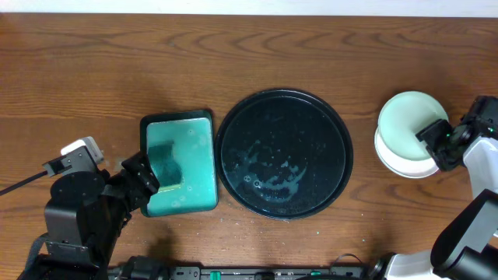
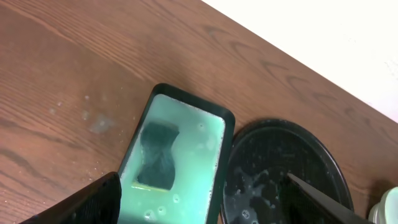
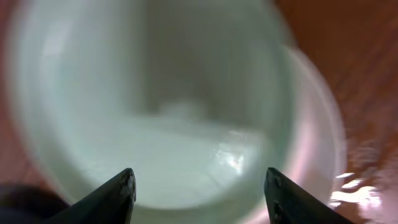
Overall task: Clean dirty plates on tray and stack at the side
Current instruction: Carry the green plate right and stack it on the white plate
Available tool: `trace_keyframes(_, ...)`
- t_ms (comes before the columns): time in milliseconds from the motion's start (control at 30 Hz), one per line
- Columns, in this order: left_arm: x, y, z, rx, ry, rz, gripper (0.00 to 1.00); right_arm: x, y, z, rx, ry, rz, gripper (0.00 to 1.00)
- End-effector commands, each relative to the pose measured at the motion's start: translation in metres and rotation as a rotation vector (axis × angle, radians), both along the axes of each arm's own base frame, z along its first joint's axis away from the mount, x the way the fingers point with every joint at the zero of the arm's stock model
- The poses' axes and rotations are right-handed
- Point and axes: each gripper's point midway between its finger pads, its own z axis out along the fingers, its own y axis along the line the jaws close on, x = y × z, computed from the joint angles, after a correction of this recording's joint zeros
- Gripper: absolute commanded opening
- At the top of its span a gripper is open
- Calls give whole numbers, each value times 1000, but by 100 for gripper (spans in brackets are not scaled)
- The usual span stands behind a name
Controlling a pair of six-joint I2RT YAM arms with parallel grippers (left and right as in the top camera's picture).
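Overhead, on the brown wooden table [image 1: 93, 62]: one large round black tray [image 1: 284, 154], centre, glossy, bare of plates, with pale wet speckles and smears on its floor. Just to its left, almost touching its rim, one teal rectangular tray [image 1: 180, 162] with dark rim, holding pale green liquid and a dark sponge [image 1: 165, 159]. At the right edge of the table, well apart from the black tray, the plates [image 1: 408, 132] stand stacked: a mint-green one on top, a white one showing below it. Right gripper [image 1: 433, 137] sits over the lower right rim of the stack. Left gripper [image 1: 144, 177] hangs over the near left corner of the teal tray.

Left wrist: the two dark fingers [image 2: 93, 202] stand wide apart at the bottom corners, holding nothing. Between them, the teal tray with the sponge lying in its liquid; beside it, part of the black tray, wet-speckled. Pale specks on the wood to the left.

Right wrist, blurred: the fingertips [image 3: 118, 196] stand apart, with no clamp on the rim that can be made out. Mint-green top plate fills the view; a white plate's rim shows beyond it at right
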Motion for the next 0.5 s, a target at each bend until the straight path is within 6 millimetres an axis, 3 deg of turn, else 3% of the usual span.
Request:
trace_keyframes(0,0,1,7,0,-17,3,81,16,33,37,23,-124,113,64)
trace_keyframes(133,0,1,7,0,-17,3,81,32,74,93,-43,-305,309,63)
trace_keyframes(200,0,1,7,0,-17,3,81,31,85,113,-112,-342,343,45)
trace_keyframes(267,0,1,7,0,-17,3,81,29,75,125,-236,-338,304,1)
trace_keyframes(367,0,1,7,0,-17,3,81,21,36,125,-419,-256,139,1)
trace_keyframes(467,0,1,7,0,-17,3,81,16,17,105,-462,-169,39,1)
